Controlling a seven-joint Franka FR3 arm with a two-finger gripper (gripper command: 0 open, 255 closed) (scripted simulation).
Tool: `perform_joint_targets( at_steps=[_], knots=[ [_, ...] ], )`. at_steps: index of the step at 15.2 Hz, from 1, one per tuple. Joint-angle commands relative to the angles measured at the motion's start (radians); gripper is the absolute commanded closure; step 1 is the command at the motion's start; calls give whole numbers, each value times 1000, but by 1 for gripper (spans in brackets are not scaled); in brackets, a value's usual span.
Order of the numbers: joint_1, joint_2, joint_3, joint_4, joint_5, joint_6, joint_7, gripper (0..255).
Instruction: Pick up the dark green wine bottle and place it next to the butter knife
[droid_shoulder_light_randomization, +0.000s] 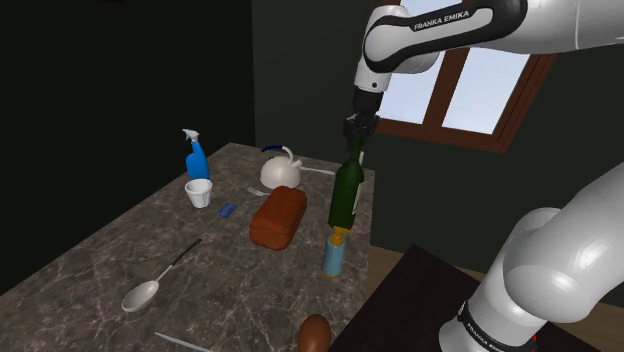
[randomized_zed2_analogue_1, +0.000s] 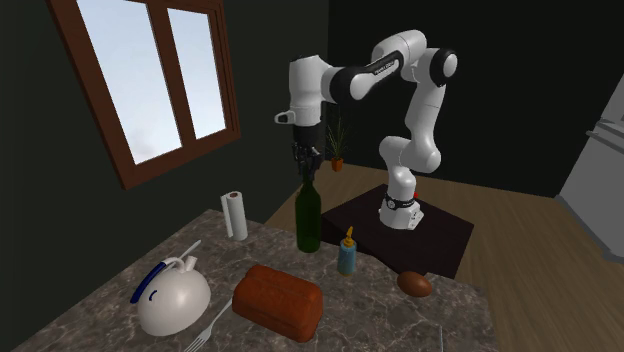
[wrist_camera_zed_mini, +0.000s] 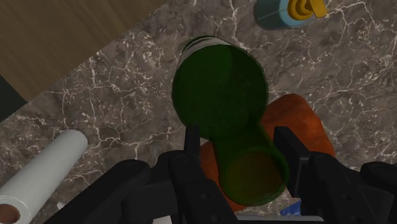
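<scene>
The dark green wine bottle (droid_shoulder_light_randomization: 346, 195) (randomized_zed2_analogue_1: 309, 220) (wrist_camera_zed_mini: 219, 83) is standing upright near the edge of the dark marbled table (droid_shoulder_light_randomization: 100, 260) closest to the robot's stand. Its base is sitting at or barely above the stone, and I cannot tell which. The black gripper (droid_shoulder_light_randomization: 356, 138) (randomized_zed2_analogue_1: 306, 160) (wrist_camera_zed_mini: 236, 137) is pointing straight down over the bottle. In the wrist view its fingers (wrist_camera_zed_mini: 193, 143) are standing only about a neck's width apart, clasping the bottle's neck from both sides just below the mouth. Just beside the bottle, a small blue bottle with a yellow cap (droid_shoulder_light_randomization: 333, 255) (randomized_zed2_analogue_1: 347, 255) (wrist_camera_zed_mini: 280, 13) is standing on the same edge of the table. A reddish-brown loaf (droid_shoulder_light_randomization: 278, 217) (randomized_zed2_analogue_1: 278, 297) (wrist_camera_zed_mini: 299, 121) is lying on the bottle's other side, further in from that edge. A white kettle (droid_shoulder_light_randomization: 281, 172) (randomized_zed2_analogue_1: 172, 298) is sitting beyond the loaf. A paper towel roll (randomized_zed2_analogue_1: 235, 214) (wrist_camera_zed_mini: 38, 172) is standing upright by the table edge under the window (randomized_zed2_analogue_1: 150, 80). Towards the shoulder view's left, a blue spray bottle (droid_shoulder_light_randomization: 196, 157) is standing behind a white cup (droid_shoulder_light_randomization: 199, 193). A spoon (droid_shoulder_light_randomization: 150, 288) is lying well apart from the wine bottle. At the bottom of the shoulder view, the butter knife (droid_shoulder_light_randomization: 183, 342) is lying far from the bottle, with a brown egg-shaped thing (droid_shoulder_light_randomization: 314, 333) (randomized_zed2_analogue_1: 414, 284) resting near the table edge to the knife's right in that view.
</scene>
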Motion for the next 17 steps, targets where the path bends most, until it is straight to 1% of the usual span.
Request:
perform_joint_targets(
  at_steps=[1,17],
  knots=[
    [-1,-2,-1,26,-1,-28,-1,255],
    [2,7,3,250,1,-243,7,255]
  ],
)
